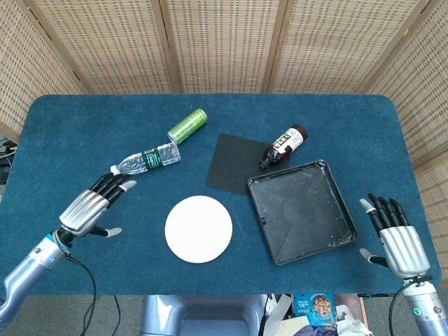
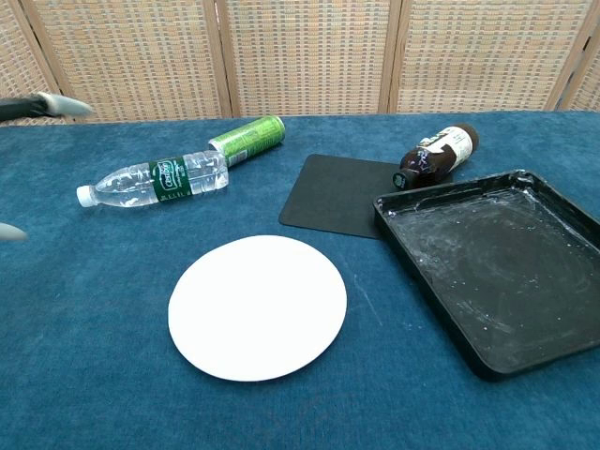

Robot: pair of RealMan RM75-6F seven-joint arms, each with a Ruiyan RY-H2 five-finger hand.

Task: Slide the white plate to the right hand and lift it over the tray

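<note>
Nearest, the white plate [image 1: 199,229] lies flat on the blue table [image 1: 70,154] w/ nothing touching it, the left hand [image 1: 91,208] hovering well to its left, fingers apart and empty, and the right hand [image 1: 396,239] at the table's near right edge, also spread and empty (only the left fingertips [image 2: 66,104] show in the chest view). Just right of the plate sits the black tray [image 1: 302,210], not touching it; behind both lies a dark mat [image 1: 234,163], w/ a brown bottle [image 1: 283,146] on its side at the mat's right edge. Farther left lie a clear water bottle [image 1: 145,160] and a green can [image 1: 187,125], nearly end to end.
</note>
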